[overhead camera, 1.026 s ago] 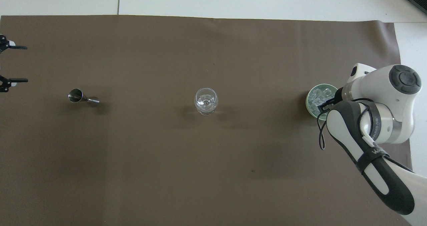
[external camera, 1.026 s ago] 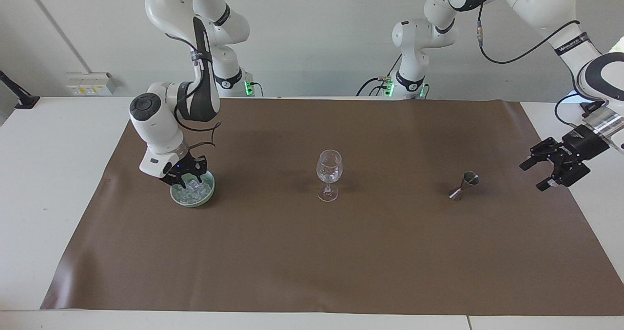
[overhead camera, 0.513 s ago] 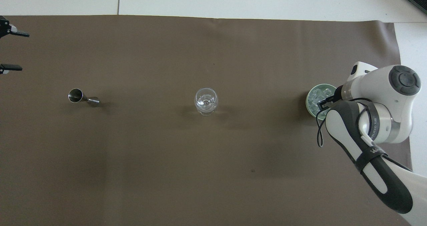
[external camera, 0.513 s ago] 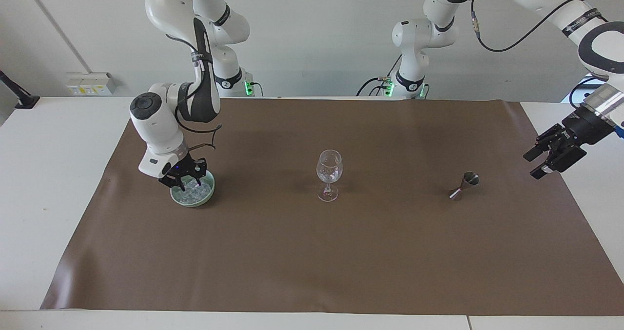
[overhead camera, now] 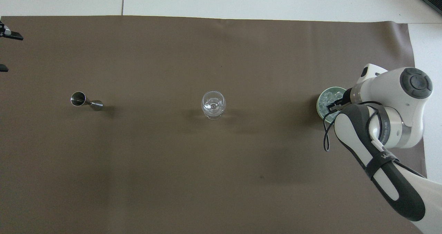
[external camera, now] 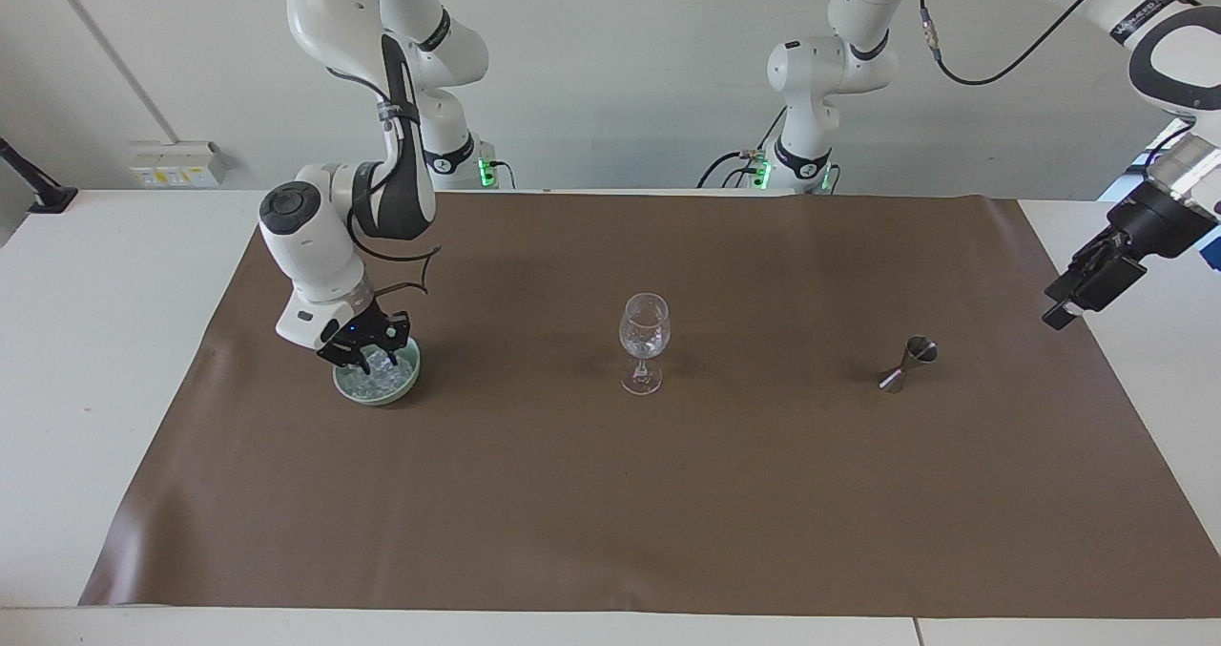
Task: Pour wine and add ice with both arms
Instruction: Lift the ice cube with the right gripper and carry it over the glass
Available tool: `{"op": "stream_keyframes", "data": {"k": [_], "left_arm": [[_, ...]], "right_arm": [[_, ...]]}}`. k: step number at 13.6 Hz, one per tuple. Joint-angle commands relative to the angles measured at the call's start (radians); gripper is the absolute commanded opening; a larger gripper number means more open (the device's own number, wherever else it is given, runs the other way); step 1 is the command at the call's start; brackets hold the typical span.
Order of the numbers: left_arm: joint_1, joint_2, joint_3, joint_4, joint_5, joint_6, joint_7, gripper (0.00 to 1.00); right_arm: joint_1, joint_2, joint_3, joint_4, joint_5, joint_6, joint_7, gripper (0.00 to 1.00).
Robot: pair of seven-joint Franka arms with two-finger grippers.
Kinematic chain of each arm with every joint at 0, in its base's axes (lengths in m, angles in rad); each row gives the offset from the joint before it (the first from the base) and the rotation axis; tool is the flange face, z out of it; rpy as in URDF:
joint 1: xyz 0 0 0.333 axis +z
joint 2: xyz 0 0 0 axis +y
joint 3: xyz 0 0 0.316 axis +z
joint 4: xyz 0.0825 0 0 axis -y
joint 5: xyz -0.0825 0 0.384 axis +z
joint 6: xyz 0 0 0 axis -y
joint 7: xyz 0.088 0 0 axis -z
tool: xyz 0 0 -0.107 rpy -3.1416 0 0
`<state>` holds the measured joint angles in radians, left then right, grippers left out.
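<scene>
Right arm (external camera: 382, 178) reaches down at its own end of the table. Right gripper (external camera: 367, 350) is tipped into a pale green bowl (external camera: 377, 393), its tips down among the ice (external camera: 389, 371). From the facing view the black links crowd together over the cubes. Whether the jaws are shut on a cube or only resting narrow among them: cannot tell. In the overhead view the wrist covers only the right side of the bowl; most of the bowl (overhead camera: 319, 106) and its ice (overhead camera: 328, 97) show.

The ice lies heaped in that bowl, on the brown mat (external camera: 668, 493), toward the right arm's end. No cube is seen clear of the bowl.

Left arm (external camera: 1173, 45) hangs high at the other end. Left gripper (external camera: 1068, 302) is up in the air over the mat's edge, pointing down and inward. In the facing view it is seen edge-on. In the overhead view the left gripper (overhead camera: 5, 52) shows two black fingertips (overhead camera: 13, 36) set wide apart with bare mat between them. Jaws wide, holding nothing, touching nothing.

Wine glass (external camera: 644, 331) stands upright at the middle of the mat, well apart from both grippers. A steel jigger (external camera: 911, 360) stands upright between the glass and the left arm's end, near the left gripper but not under it. The mat sits on a white table (external camera: 95, 341).
</scene>
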<state>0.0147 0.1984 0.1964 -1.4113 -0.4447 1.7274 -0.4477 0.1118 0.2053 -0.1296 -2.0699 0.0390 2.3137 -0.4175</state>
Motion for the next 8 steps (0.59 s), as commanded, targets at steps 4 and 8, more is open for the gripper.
{"op": "stream_keyframes", "data": {"k": [4, 8], "left_arm": [[0.005, -0.079, -0.054, -0.026, 0.176, -0.052, 0.222, 1.0], [-0.01, -0.134, -0.074, -0.028, 0.294, -0.178, 0.44, 1.0]], "right_arm": [[-0.003, 0.009, 0.005, 0.016, 0.022, -0.002, 0.008, 0.21], [-0.003, 0.006, 0.005, 0.048, 0.022, -0.045, 0.012, 0.04]]}}
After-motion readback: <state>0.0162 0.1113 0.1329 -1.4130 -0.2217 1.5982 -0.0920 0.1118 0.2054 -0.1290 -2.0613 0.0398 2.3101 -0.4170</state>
